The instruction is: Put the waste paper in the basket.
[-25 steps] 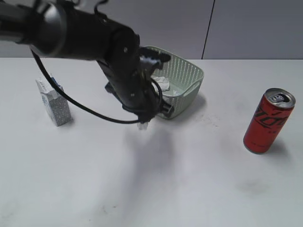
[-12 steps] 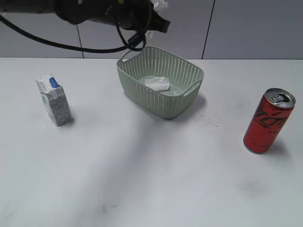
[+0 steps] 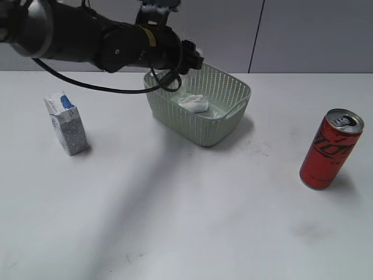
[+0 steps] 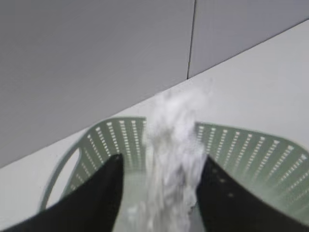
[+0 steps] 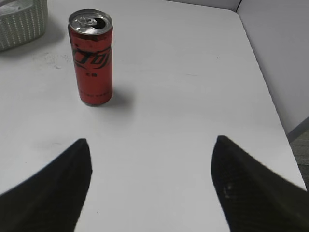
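Observation:
The sage-green basket (image 3: 224,125) stands at the back middle of the table, with one crumpled white waste paper wad (image 3: 194,103) lying inside. My left gripper (image 3: 195,60) hangs over the basket's back left rim. In the left wrist view my left gripper (image 4: 164,157) has its jaws apart above the basket (image 4: 251,154). A second white wad (image 4: 174,145), smeared into a vertical streak, is between them with a gap on its left side. My right gripper (image 5: 152,159) is open and empty over bare table; it does not show in the exterior view.
A red drink can (image 3: 330,149) stands upright at the right, also in the right wrist view (image 5: 91,58). A small white-grey pack with a blue top (image 3: 66,123) stands at the left. The basket's corner (image 5: 21,21) shows top left in the right wrist view.
My left arm rose from the table in front of the basket with a white wad, then came down over the basket's back left rim. The wad is now blurred between parted jaws.

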{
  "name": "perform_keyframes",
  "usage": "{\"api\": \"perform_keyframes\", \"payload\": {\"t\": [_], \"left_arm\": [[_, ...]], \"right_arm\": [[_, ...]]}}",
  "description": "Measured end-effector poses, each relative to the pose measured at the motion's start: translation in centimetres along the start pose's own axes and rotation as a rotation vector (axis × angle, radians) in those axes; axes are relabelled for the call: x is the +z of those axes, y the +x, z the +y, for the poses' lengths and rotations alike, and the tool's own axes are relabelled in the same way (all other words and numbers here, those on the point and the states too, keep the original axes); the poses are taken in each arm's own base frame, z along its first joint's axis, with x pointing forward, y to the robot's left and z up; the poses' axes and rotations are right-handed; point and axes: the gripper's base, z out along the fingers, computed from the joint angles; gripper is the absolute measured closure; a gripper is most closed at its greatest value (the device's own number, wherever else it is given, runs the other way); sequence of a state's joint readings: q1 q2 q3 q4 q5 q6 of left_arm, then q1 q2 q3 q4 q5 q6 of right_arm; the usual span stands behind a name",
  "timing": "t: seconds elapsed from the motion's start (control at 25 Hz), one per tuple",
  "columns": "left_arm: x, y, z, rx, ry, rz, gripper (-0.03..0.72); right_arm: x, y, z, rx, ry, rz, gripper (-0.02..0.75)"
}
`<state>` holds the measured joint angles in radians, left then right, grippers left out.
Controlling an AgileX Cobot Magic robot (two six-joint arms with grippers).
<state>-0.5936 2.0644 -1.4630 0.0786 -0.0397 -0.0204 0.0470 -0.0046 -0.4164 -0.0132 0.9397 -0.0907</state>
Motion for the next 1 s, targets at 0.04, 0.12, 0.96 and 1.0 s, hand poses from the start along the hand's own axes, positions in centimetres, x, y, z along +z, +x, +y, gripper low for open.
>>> {"api": "perform_keyframes", "payload": {"t": [0.04,0.12,0.96,1.0], "left_arm": [[0.1,0.2,0.0,-0.038,-0.001,0.010,0.215],[0.0,0.3,0.0,-0.111,-0.002,0.060,0.081],[-13.6,-11.4,12.6,-0.267,-0.116,0.487,0.093],[-14.3,-11.4,13.4,-0.275,-0.137,0.483,0.093]], "right_arm": [[0.0,0.0,0.0,0.000,0.000,0.000,0.154],[0.0,0.0,0.0,0.000,0.000,0.000,0.154],[0.0,0.0,0.0,0.000,0.000,0.000,0.154],[0.0,0.0,0.0,0.000,0.000,0.000,0.154]]}}
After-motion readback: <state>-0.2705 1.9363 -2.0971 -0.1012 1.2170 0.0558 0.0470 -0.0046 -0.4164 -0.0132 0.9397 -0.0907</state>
